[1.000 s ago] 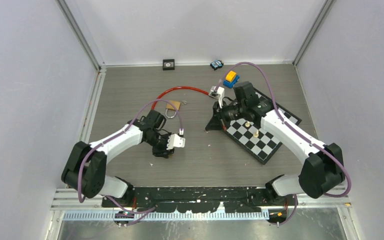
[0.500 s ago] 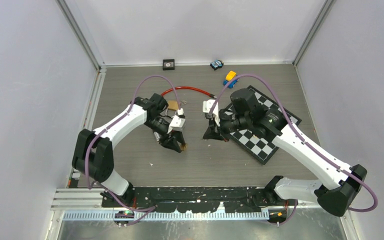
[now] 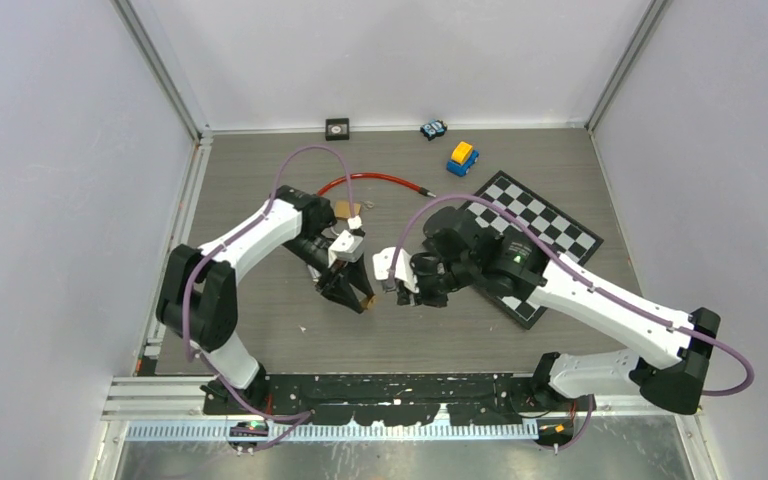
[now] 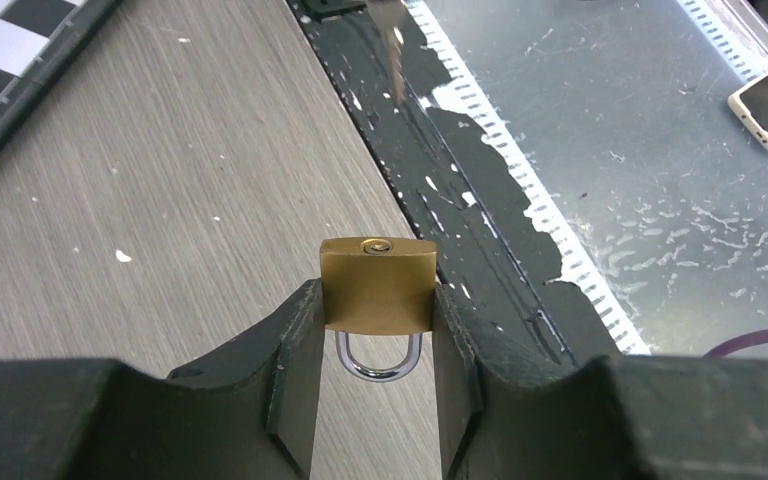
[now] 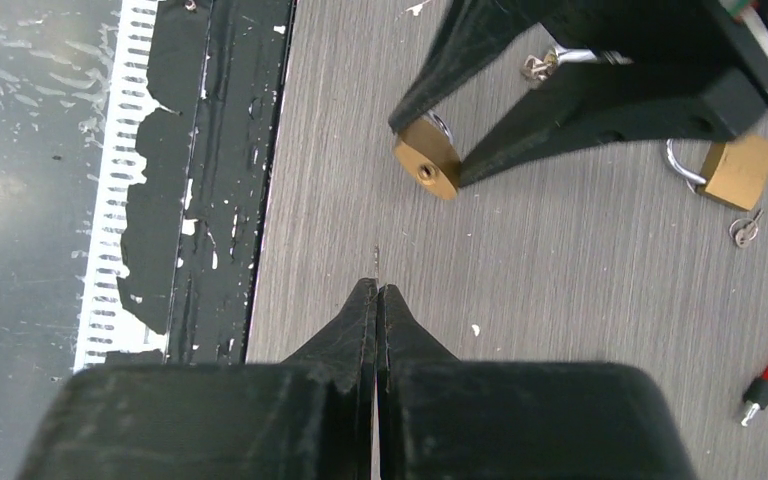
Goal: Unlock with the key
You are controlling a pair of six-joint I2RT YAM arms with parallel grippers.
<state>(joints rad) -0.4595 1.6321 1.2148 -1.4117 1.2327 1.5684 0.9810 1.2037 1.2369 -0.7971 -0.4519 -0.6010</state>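
My left gripper (image 4: 377,295) is shut on a brass padlock (image 4: 377,285), gripped by its sides well above the table, with the keyhole facing away from the wrist and the steel shackle pointing back between the fingers. It shows in the top view (image 3: 365,299) and the right wrist view (image 5: 427,160). My right gripper (image 5: 377,290) is shut on a key (image 5: 377,262) whose thin blade sticks out past the fingertips. The blade is a short way from the keyhole and apart from it. The key also shows at the top of the left wrist view (image 4: 391,45).
A second brass padlock (image 5: 738,170) and a loose key ring (image 5: 745,232) lie behind the left gripper, beside a red cable (image 3: 370,180). A chessboard (image 3: 550,225) lies at the right. A yellow-and-blue toy car (image 3: 462,157) and two small items sit at the back.
My right arm has swung left and nearer, bringing the key to face the padlock. My left gripper has lifted the padlock and now holds it almost still.
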